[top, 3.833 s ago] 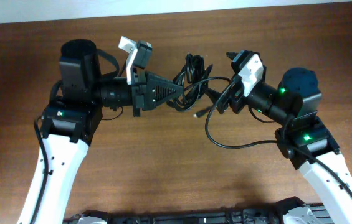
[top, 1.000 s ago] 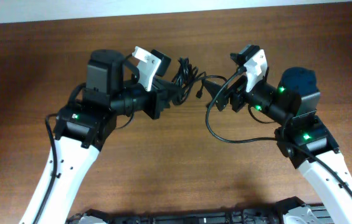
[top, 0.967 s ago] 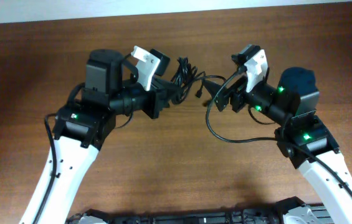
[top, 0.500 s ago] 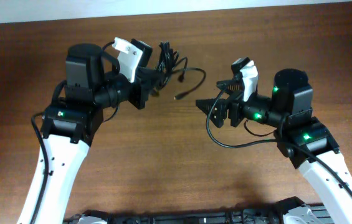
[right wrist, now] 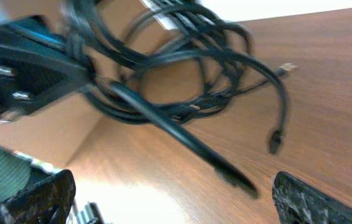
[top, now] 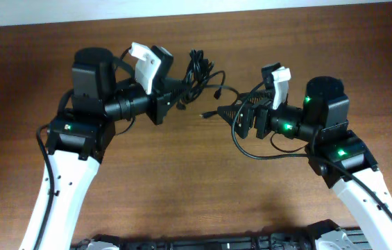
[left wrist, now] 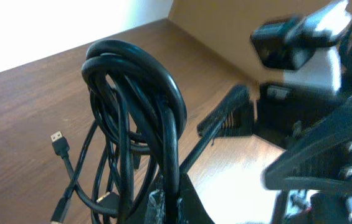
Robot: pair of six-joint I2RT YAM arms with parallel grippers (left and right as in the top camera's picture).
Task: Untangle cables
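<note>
Two robot arms are seen from above, reaching toward each other over a brown wooden bench (top: 182, 187). The cables (top: 197, 69), several thin black cords wound into one bunch of overlapping loops, are held near the far middle of the bench by the left end effector (top: 180, 94), which is closed tightly on the lower part of the bunch. In the left wrist view the loops are shown rising above the pinched fingers (left wrist: 188, 211). The bunch appears to be lifted clear of the wood, though contact at its lowest loops cannot be ruled out. Two loose ends with small plugs (top: 218, 92) are seen trailing out toward the right arm. The right end effector (top: 227, 114) is spread wide and holds nothing. It is pointed at the bunch with one of those trailing ends reaching in between its open fingers. Little of the task is judged to be done: no cord is laid out by itself, and all loops are gathered together. A free end has to be taken and drawn out, then each remaining cord separated in turn.
</note>
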